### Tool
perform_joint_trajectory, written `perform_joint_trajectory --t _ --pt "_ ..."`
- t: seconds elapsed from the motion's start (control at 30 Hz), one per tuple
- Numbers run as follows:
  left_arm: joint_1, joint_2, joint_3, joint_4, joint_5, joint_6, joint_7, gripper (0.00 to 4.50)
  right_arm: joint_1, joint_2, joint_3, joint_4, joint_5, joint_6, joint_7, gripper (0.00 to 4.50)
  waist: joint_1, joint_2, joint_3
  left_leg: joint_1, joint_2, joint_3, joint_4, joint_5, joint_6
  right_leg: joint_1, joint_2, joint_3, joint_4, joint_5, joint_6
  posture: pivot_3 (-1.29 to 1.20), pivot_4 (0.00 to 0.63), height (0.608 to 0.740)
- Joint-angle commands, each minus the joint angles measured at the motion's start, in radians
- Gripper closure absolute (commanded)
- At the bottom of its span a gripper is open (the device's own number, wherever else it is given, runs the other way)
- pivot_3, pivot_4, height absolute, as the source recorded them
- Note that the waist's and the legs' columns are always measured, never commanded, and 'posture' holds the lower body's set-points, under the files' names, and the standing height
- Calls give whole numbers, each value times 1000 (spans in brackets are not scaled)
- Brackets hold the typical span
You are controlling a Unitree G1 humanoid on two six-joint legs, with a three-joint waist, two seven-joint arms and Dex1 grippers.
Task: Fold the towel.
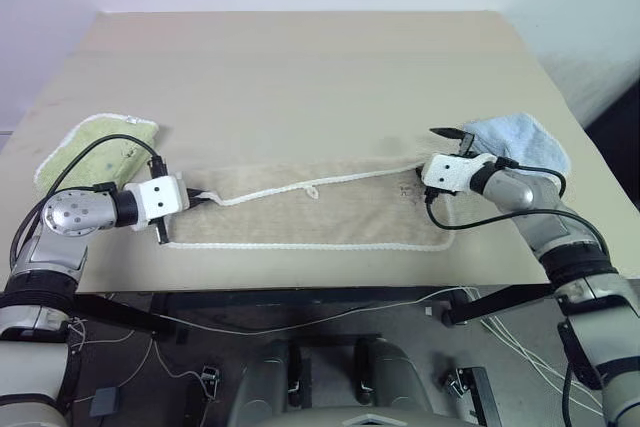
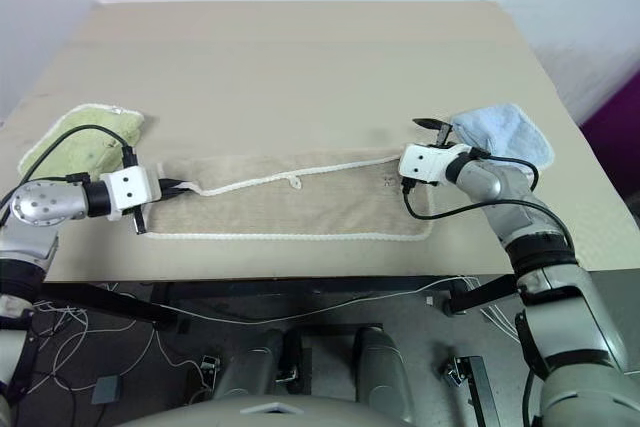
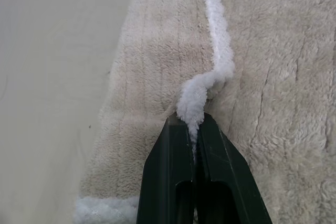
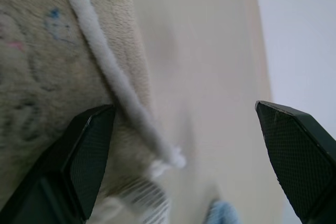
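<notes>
A light green towel [image 1: 97,150] lay crumpled near the left edge of a beige tabletop [image 1: 300,77]. A light blue towel [image 1: 520,139] sat bunched near the right edge. Cables [image 1: 300,319] trailed across the floor below.

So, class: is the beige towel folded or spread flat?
Mostly spread: the towel lies lengthwise on the table, its far edge partly turned over; left gripper pinches its edging.

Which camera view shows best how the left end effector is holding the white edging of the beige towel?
The left wrist view: the left end effector is shut on the white edging of the towel, seen close up. The two head views show that end effector at the towel's left end, too small to judge the grip. The right wrist view shows the towel's other end.
</notes>
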Motion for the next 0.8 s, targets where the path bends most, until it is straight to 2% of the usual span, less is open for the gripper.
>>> perform_joint_trajectory --t 0.03,0.3,0.43,0.67,0.8 --pt "11 8 34 -38 -17 8 9 4500 -41 -6 24 71 -47 -53 -42 403 2 0 0 0 0 0 0 0 0 0 0 0 0 0 0 0 150 740" --pt "49 10 52 -65 -15 17 18 4500 -64 -12 41 128 -59 -100 -36 2942 1 0 0 0 0 1 0 0 0 0 0 0 0 0 0 0 150 740" --pt "53 8 54 -71 -13 23 21 4500 -67 -13 39 132 -59 -108 -32 4360 1 0 0 0 0 1 0 0 0 0 0 0 0 0 0 0 150 740" --pt "57 -14 84 -87 -58 88 37 4500 -81 -44 15 103 -59 -112 -53 4463 1 0 0 0 0 1 0 0 0 0 0 0 0 0 0 0 150 740" --pt "-75 -79 143 -40 -113 219 114 4500 -155 -48 -18 110 0 -109 0 4463 6 0 0 0 0 1 0 0 0 0 0 0 0 0 0 0 150 740"
